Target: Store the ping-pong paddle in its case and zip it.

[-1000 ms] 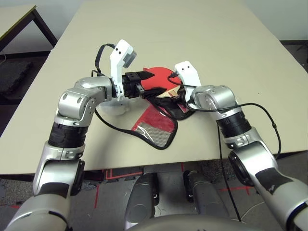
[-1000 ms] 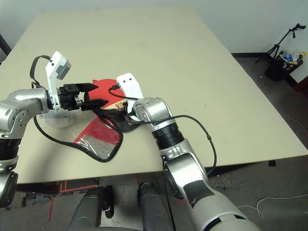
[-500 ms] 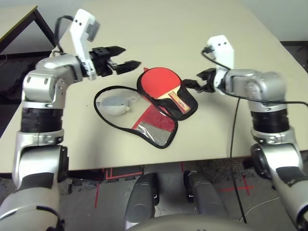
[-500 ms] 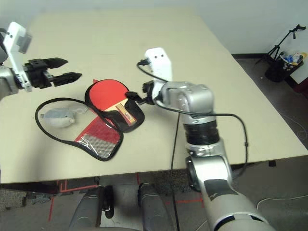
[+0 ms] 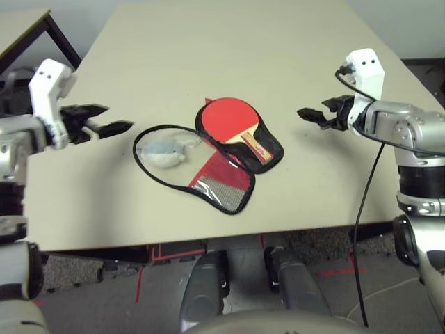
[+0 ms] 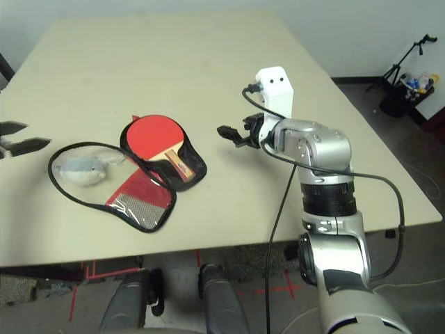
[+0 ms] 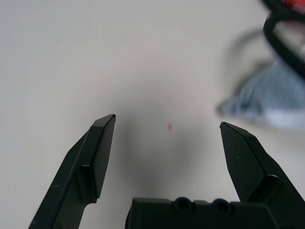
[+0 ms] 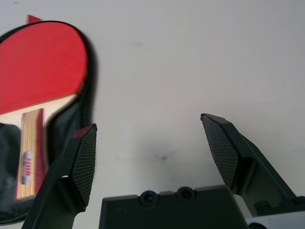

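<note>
Between the two wide-open, empty grippers, the paddle [image 5: 240, 124] lies in the open case [image 5: 208, 163], handle slanting toward the robot's right. The right gripper [image 5: 314, 115] looks about as near as the left gripper [image 5: 104, 118].

Left pincer [image 7: 167, 125] spread wide — blue-and-white plush toy beside, on table [image 7: 119, 57].

Paddle [image 5: 232, 120]: round red face up, light-wood handle with dark and red stripes pointing toward the near-right, lying flat in the case's black-lined half. Case [image 5: 221, 179]: unzipped, spread open on the tabletop, black piping round both halves, red mesh flap lying toward the near edge.
</note>
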Robot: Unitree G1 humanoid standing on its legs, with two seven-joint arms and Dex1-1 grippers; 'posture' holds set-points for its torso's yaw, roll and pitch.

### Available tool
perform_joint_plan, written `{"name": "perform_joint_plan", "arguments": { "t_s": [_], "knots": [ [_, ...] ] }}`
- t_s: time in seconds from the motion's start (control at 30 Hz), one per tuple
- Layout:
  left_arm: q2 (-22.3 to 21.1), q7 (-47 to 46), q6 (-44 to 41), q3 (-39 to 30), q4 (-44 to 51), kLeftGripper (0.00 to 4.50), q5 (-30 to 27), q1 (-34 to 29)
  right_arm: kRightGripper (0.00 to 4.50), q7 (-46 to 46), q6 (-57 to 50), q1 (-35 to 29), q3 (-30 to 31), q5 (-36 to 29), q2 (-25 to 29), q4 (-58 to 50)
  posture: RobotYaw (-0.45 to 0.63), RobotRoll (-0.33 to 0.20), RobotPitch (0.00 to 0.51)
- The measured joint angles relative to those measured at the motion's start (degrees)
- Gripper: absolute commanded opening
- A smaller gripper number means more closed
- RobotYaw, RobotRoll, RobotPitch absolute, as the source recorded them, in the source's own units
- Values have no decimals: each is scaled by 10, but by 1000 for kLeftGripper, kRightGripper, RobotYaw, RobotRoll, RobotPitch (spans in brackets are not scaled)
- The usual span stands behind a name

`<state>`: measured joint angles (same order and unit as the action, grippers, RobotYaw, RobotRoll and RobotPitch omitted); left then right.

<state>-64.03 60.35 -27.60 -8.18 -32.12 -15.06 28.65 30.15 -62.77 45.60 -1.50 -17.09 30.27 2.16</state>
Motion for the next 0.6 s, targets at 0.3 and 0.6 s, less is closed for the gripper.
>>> {"name": "perform_joint_plan", "arguments": {
  "t_s": [0.3,0.6],
  "knots": [
    [-15,73,-38,1,110,4500,-9,-58,4494,1,6,0,0,-1,-1,-1,75,0,154],
    [-1,95,-127,39,240,4500,-37,-30,4494,174,127,-31,51,-44,31,-71,55,0,158]
  ]
}}
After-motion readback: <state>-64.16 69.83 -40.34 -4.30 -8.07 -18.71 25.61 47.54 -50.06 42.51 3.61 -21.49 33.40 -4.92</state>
